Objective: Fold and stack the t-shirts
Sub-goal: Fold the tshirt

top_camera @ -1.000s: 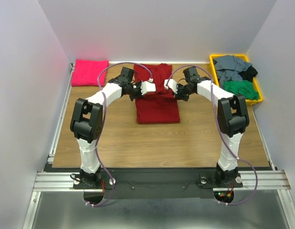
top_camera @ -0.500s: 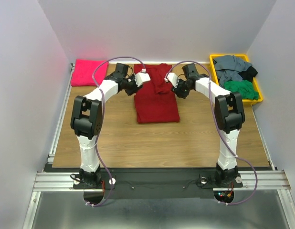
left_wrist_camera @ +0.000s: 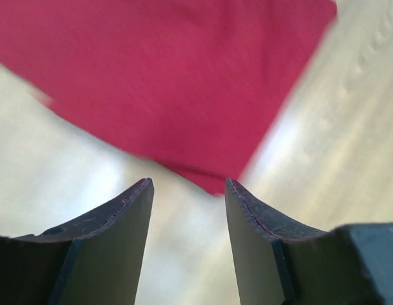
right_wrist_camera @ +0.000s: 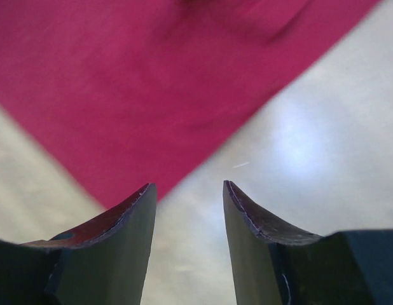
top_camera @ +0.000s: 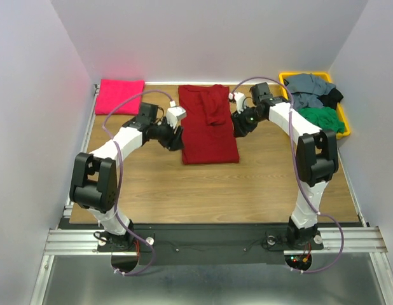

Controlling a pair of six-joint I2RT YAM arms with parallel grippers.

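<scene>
The left gripper (top_camera: pixel 173 137) and right gripper (top_camera: pixel 239 126) have been drawn outward off the middle of the crimson t-shirt (top_camera: pixel 209 136) since the earlier view. The shirt is laid mid-table as a long, narrow rectangle of soft matte fabric with its sleeves tucked in. Its long axis runs near to far. One long edge is flanked by each gripper, both about equally near, and the cloth lies just ahead of jaws that are parted and empty. A folded hot-pink t-shirt (top_camera: pixel 120 96) is set at the far left, and crumpled shirts are heaped in a yellow bin (top_camera: pixel 283 84) at the far right.
</scene>
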